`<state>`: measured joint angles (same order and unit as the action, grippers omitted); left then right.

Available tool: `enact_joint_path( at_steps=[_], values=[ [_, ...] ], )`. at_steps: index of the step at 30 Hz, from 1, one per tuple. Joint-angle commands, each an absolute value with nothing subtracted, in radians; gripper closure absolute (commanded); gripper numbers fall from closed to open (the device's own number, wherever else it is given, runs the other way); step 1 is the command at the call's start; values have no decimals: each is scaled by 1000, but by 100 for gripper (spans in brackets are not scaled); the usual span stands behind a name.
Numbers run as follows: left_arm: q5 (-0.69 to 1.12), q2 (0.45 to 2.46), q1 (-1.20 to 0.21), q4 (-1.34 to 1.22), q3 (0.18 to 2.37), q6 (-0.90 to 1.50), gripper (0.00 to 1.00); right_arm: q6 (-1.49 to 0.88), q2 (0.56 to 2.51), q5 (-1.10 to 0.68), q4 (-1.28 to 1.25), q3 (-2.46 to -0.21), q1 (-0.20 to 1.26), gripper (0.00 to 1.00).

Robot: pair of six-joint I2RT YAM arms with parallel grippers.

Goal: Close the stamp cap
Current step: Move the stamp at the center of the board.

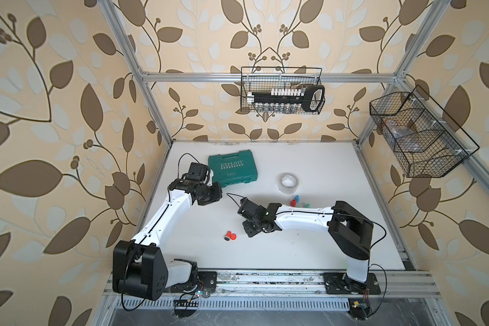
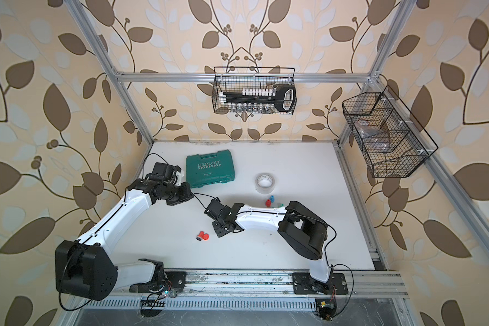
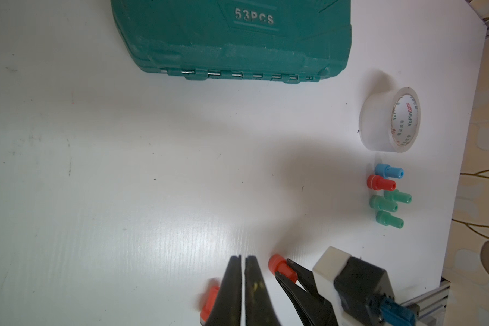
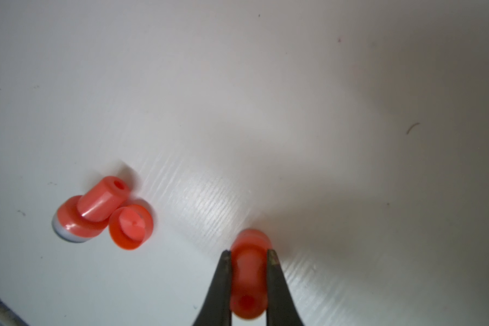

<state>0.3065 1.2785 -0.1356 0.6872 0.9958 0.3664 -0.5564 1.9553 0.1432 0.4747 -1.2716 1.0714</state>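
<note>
A red stamp (image 4: 92, 210) lies on its side on the white table (image 4: 294, 98), its grey pad bare. Its loose red cap (image 4: 132, 227) rests against it, hollow side up. Both top views show the pair as a small red spot (image 1: 230, 236) (image 2: 202, 236). My right gripper (image 4: 249, 254) is shut on the handle of a second red stamp (image 4: 250, 240), held just above the table right of the pair. That stamp's wide end sticks out past the fingertips (image 3: 277, 262). My left gripper (image 3: 243, 258) hangs shut and empty above the table, beside the right one.
A green tool case (image 1: 233, 168) lies at the back of the table, and a roll of clear tape (image 1: 290, 183) to its right. Several blue, red and green stamps (image 3: 387, 194) stand grouped near the tape. Wire baskets (image 1: 283, 90) hang on the walls.
</note>
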Motion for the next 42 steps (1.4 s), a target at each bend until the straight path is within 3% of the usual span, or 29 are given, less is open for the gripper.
enact_joint_path(
  at_steps=[1, 9, 23, 31, 42],
  values=[
    [300, 1278, -126, 696, 1002, 352, 91, -552, 2179, 153, 905, -1139, 1068, 100],
    [299, 1273, -126, 699, 1000, 351, 91, -524, 2127, 143, 917, -1164, 1037, 100],
    [298, 1270, -126, 696, 1001, 351, 91, -334, 1955, 151, 897, -1173, 651, 100],
    [293, 1276, -126, 696, 1003, 352, 91, -272, 1978, 120, 902, -1256, 600, 100],
    [296, 1280, -126, 696, 1005, 352, 91, -272, 1941, 130, 948, -1314, 600, 80]
  ],
)
